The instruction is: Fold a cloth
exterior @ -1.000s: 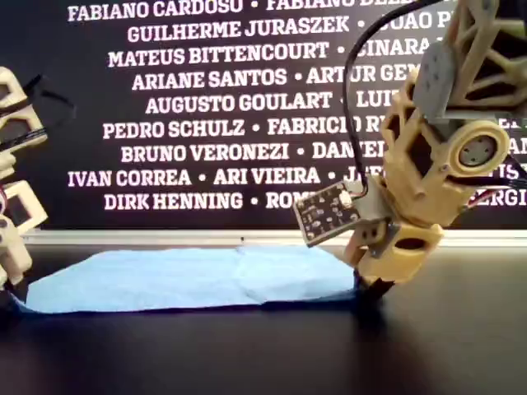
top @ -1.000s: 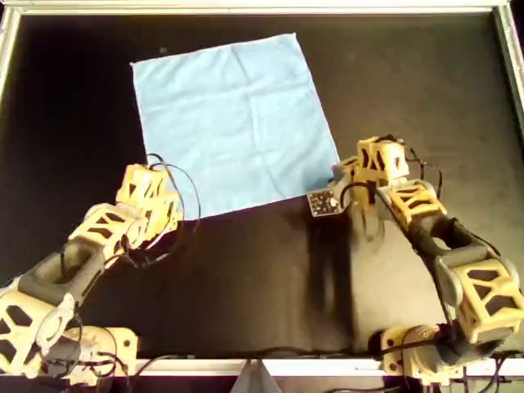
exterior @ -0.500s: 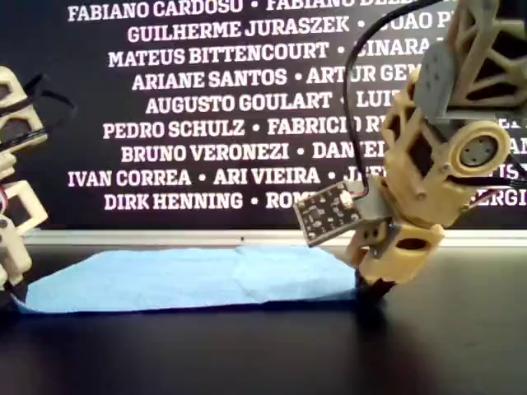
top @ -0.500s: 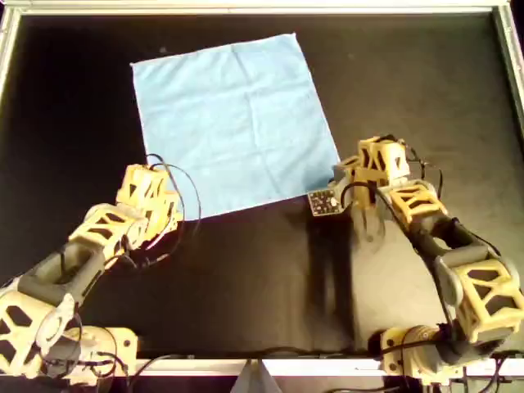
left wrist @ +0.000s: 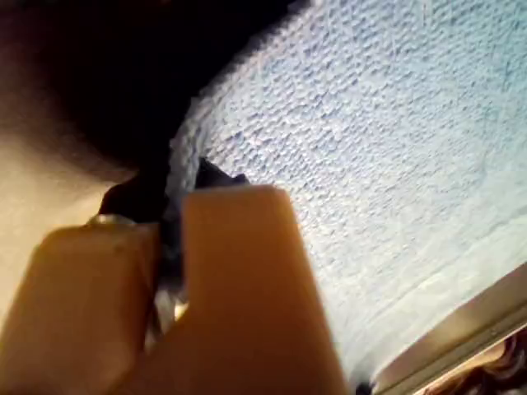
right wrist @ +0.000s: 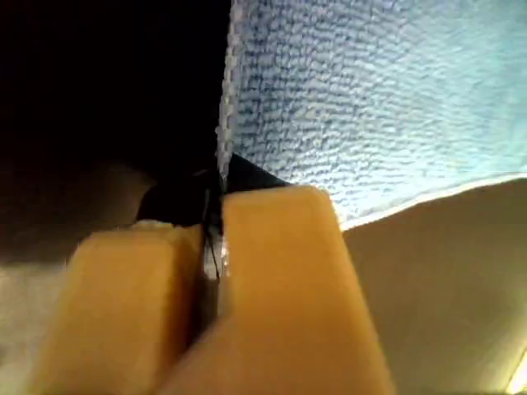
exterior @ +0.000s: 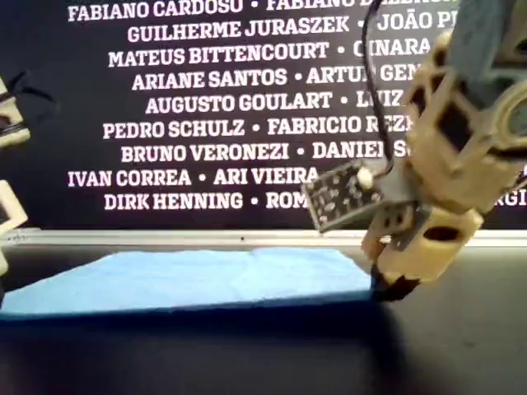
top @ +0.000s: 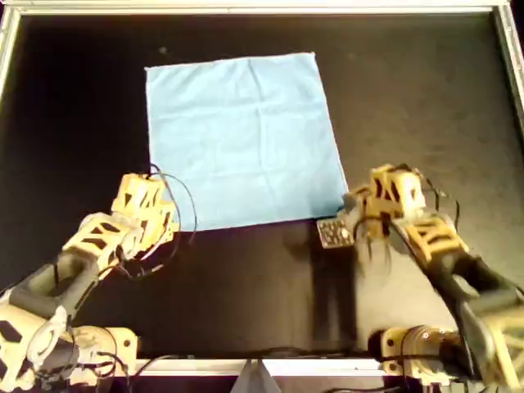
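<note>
At the cloth's near corners: both grippers are working, one per corner.
Left gripper [left wrist: 177, 247]: pinching the light-blue cloth [top: 244, 135] at one near corner, jaws pressed together on the hem.
Right gripper [right wrist: 212, 239]: clamping the other near corner likewise.
Cloth: lying spread flat on the black table [top: 409, 98], beyond both grippers.
Why: holding matched corners is probably for dragging the cloth straight and square on the table.
</note>
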